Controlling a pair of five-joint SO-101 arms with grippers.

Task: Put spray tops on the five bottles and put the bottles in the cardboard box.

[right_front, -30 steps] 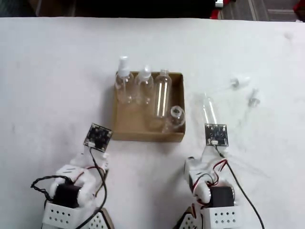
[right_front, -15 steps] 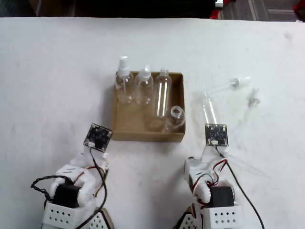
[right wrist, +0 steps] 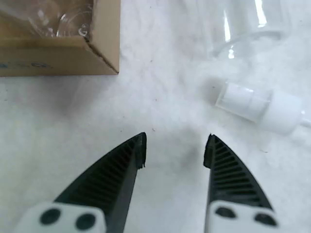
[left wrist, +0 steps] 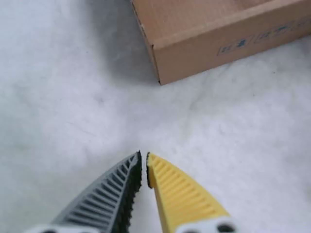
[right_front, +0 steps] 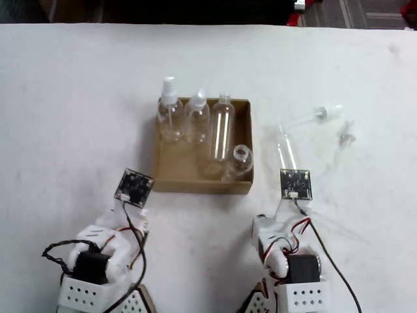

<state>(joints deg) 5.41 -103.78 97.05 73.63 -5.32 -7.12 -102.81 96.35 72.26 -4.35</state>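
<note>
Jaws first: the left jaws were shut, grey and yellow tips all but touching with nothing between them, poised over the bare tabletop [right_front: 78, 98] just short of a near corner of the cardboard box [left wrist: 204, 53]. The right jaws stood partly open and empty, above the tabletop near the box's other near corner.

From the high camera I saw the box sitting ahead of the two arms. Four clear bottles were in it. The far-left bottle [right_front: 169, 120] and the second bottle [right_front: 197, 122] beside it both wore white spray tops, the third bottle [right_front: 221, 130] had none, and the fourth bottle [right_front: 240, 160] sat in the near right corner with its open mouth showing.

Outside, the fifth bottle [right_front: 285, 149] lay uncapped on the tabletop just right of the box, ahead of the right arm. A nearest spray top [right wrist: 257, 104] lay between that bottle and the right jaws — touching neither. Farther right lay a spray top with its tube [right_front: 324, 114] and a last spray top [right_front: 346, 137].
</note>
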